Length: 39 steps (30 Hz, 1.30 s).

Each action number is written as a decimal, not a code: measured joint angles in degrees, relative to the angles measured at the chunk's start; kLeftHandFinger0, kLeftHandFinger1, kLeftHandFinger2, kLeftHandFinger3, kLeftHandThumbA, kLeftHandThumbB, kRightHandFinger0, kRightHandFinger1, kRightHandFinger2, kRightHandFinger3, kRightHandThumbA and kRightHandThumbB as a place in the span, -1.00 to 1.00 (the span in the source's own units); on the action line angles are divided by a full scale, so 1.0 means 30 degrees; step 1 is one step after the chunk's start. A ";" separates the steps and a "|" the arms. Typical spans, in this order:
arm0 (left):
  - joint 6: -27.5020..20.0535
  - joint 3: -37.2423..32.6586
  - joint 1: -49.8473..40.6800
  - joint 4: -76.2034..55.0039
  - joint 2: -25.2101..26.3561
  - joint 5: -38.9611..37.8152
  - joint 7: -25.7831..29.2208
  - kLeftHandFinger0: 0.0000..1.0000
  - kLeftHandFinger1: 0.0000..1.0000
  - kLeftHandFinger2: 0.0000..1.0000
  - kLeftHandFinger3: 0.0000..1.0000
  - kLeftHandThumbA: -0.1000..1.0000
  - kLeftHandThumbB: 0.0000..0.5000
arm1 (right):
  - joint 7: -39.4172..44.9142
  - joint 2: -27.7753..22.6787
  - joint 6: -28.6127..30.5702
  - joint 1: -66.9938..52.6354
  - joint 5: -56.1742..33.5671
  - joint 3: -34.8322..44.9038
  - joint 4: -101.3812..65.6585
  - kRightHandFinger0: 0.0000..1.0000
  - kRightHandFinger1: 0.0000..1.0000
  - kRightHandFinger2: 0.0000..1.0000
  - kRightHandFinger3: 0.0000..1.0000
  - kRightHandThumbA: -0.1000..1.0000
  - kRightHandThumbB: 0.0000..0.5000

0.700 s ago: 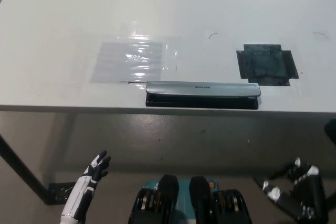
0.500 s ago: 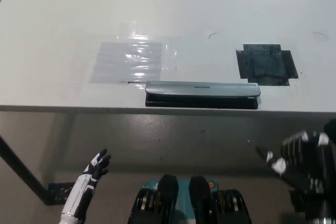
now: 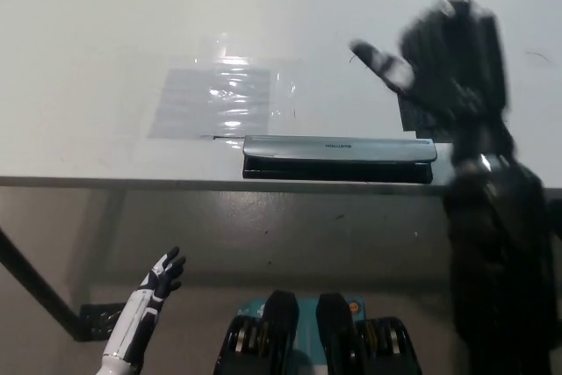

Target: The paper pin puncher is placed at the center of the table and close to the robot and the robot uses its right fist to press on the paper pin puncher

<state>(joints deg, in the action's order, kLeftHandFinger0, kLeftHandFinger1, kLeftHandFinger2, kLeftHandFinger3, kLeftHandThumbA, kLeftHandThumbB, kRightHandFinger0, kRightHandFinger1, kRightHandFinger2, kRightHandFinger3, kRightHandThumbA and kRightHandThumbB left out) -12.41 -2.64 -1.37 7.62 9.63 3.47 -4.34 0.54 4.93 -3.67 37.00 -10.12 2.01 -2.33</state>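
Paper pin puncher (image 3: pixel 339 157) lies at the table's (image 3: pixel 88 32) near edge, below and left of the raised black right hand (image 3: pixel 448 59), whose fingers (image 3: pixel 376 57) blur, curled into a fist. It looks rigid and heavy; press its silver top bar. Clear plastic sheet (image 3: pixel 224 98) and black tape patch (image 3: pixel 421 118) lie beside; nothing blocks. White left hand (image 3: pixel 162 277) rests low, fingers apart.
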 measured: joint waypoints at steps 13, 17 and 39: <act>0.0059 0.0003 0.0429 -0.0104 0.0181 0.0007 -0.0259 1.00 1.00 1.00 1.00 1.00 0.28 | -0.0755 0.1257 0.0203 0.5104 0.0807 -0.0288 1.1524 -1.00 -0.62 -0.16 -0.49 0.99 -0.78; 0.0062 0.0002 0.0473 -0.0116 0.0200 0.0009 -0.0314 1.00 1.00 1.00 1.00 1.00 0.24 | -0.0995 0.1409 0.1023 0.5385 0.0894 -0.0160 1.4176 -0.86 -0.51 -0.13 -0.43 1.00 -0.83; 0.0118 -0.0015 0.0658 -0.0210 0.0461 0.0054 -0.0317 1.00 1.00 1.00 1.00 1.00 0.39 | -0.1149 0.0847 0.5233 0.3502 0.0857 0.0438 1.7828 -1.00 -0.92 -0.45 -0.58 1.00 -0.07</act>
<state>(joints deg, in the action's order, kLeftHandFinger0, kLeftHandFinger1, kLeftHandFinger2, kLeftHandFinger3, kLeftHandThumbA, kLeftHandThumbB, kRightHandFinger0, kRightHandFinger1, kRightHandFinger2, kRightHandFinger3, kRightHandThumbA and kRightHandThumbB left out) -12.06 -2.68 0.60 6.99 11.01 3.64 -5.29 -2.91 7.47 12.03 47.51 -7.55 3.33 51.16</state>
